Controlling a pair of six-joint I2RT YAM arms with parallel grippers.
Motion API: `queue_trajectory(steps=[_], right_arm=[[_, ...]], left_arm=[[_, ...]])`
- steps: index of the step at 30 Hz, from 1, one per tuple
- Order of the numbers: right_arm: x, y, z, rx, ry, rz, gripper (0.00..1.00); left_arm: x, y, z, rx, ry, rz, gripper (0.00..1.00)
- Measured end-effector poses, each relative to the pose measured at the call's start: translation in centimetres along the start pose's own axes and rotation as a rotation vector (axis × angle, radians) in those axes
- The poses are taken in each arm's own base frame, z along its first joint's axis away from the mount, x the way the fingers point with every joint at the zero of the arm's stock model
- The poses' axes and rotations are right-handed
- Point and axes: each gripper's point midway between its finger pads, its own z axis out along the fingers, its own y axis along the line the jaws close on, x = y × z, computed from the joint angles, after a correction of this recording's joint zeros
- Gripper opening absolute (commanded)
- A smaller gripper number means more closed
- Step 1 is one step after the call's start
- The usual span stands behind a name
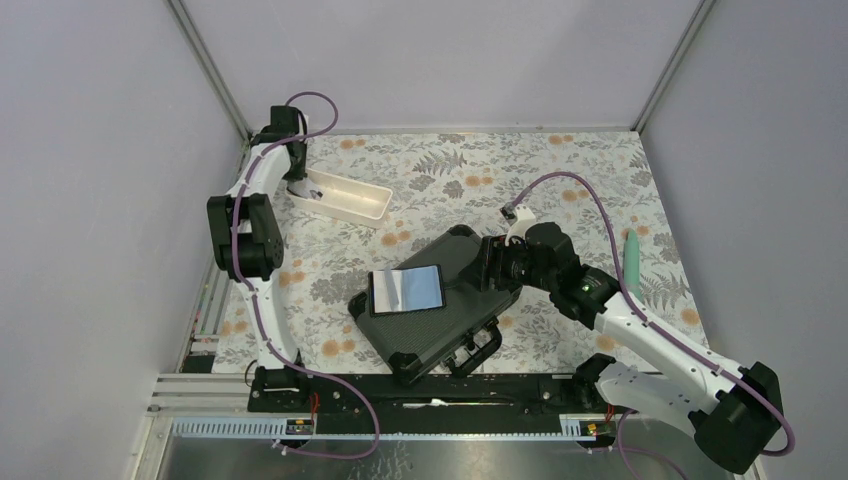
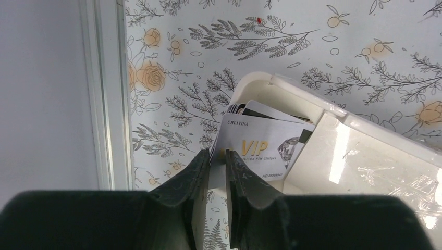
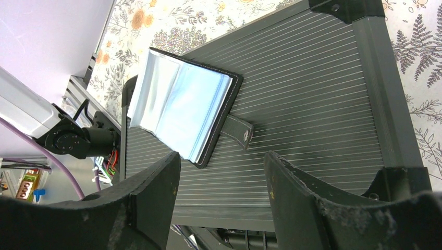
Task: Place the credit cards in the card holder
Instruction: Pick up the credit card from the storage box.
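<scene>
The card holder [image 1: 407, 290] lay open on the black hard case [image 1: 440, 340] at the centre of the top view. Its long axis ran left to right, slightly tilted, and its snap tab [image 3: 241, 132] pointed right, toward the right gripper [image 1: 490, 265]. Its grey-blue pocketed inside faced up, glossy, inside a black stitched border. Bare ribbed lid showed around all but its upper-left corner, widest on the right.

The right gripper [image 3: 221, 161] hung over that bare lid with its jaws wide apart, holding nothing and clear of the tab.

The credit cards [image 2: 266, 146] lay face up in a slanted stack, packed in the left end of the white tray [image 1: 365, 205] at the upper left of the top view, long sides along the tray. The top one was pale, with gold "VIP" lettering, and darker cards lay beneath it. The left gripper [image 2: 218, 156] had its jaws nearly together, apparently clamped on the cards' near edge. That tray end sat close to the metal rail and side wall.
</scene>
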Motion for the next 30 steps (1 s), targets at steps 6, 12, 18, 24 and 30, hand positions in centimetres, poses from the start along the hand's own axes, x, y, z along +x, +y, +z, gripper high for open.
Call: queue_trajectory(steps=[6, 12, 18, 24, 30], right_arm=[[0.0, 0.0, -0.1, -0.002, -0.003, -0.001, 0.67], [0.3, -0.1, -0.2, 0.001, 0.001, 0.0, 0.67], [0.3, -0.1, -0.5, -0.003, -0.005, -0.001, 0.67], [0.3, 0.1, -1.0, -0.01, -0.017, -0.004, 0.67], [0.5, 0.0, -1.9, -0.001, -0.024, -0.004, 0.69]], left_arm=[[-0.8, 0.1, -1.0, 0.009, -0.027, -0.011, 0.1], [-0.8, -0.6, -1.6, 0.05, -0.031, -0.03, 0.03], [-0.2, -1.4, -2.5, 0.097, -0.006, -0.061, 0.0], [0.1, -2.2, -4.2, 0.145, 0.002, -0.124, 0.0], [-0.1, -1.6, -7.7, 0.145, -0.055, -0.187, 0.0]])
